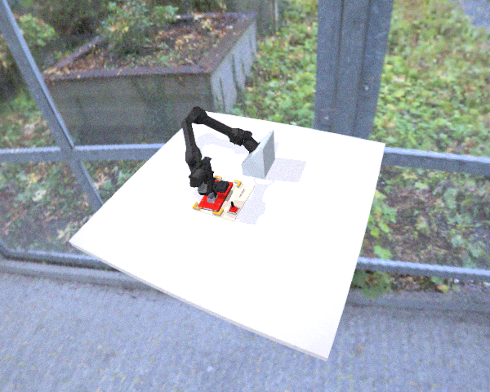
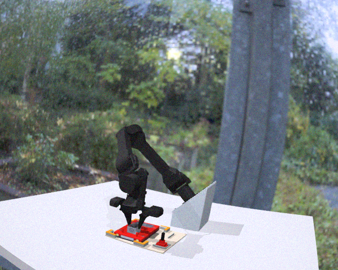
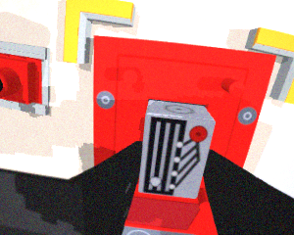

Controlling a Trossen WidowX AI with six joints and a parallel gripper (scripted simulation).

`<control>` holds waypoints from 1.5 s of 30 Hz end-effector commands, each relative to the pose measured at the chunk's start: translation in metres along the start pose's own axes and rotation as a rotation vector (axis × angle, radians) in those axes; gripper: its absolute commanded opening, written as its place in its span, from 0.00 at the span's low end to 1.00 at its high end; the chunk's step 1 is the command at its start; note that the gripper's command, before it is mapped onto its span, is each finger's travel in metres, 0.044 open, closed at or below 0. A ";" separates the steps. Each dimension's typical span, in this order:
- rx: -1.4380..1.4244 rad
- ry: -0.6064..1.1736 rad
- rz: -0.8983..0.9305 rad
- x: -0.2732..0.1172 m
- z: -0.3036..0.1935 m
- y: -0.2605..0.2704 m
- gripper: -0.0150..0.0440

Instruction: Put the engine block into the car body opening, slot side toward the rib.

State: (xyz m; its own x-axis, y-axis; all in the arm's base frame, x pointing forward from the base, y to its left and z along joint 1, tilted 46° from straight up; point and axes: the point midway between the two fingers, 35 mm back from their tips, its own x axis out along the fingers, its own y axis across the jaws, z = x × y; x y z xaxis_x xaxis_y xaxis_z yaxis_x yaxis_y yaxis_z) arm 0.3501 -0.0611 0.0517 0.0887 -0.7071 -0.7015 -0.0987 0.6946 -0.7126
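The red car body [image 1: 208, 206] [image 2: 149, 233] [image 3: 186, 70] lies flat between yellow corner brackets. The grey engine block [image 1: 211, 198] [image 2: 132, 229] [image 3: 162, 157] is upright at the opening, its striped top with a red dot facing the wrist camera. Much of the block stands above the red surface; how deep its lower part is cannot be told. My gripper [image 1: 211, 194] [image 2: 134, 226] [image 3: 172, 152] is shut on the block, one finger on each side, pointing down. The block hides most of the opening, and the rib and the slot side are not visible.
A beige board [image 1: 242, 194] [image 2: 178, 237] [image 3: 64, 142] carries the yellow brackets [image 2: 141, 242] [image 3: 74, 29]. A red piece with an upright black stick [image 1: 233, 208] [image 2: 161, 243] [image 3: 31, 80] stands beside the body. A grey wedge-shaped panel [image 1: 260, 159] [image 2: 194, 212] stands near the arm's base.
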 end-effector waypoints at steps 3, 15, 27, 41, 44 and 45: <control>-0.004 0.001 -0.003 0.002 0.000 0.000 0.52; 0.000 0.000 0.000 0.001 0.000 0.000 0.97; 0.000 0.000 0.000 0.001 0.000 0.000 1.00; -0.004 0.001 -0.003 -0.012 -0.001 0.000 0.87; -0.004 0.001 -0.003 -0.012 -0.001 0.000 0.73; -0.004 0.001 -0.003 -0.012 -0.001 0.000 0.69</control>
State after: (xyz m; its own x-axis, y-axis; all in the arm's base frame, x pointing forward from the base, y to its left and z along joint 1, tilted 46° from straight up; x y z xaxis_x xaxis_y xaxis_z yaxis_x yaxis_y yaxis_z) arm 0.3487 -0.0524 0.0589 0.0884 -0.7074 -0.7013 -0.1065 0.6933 -0.7128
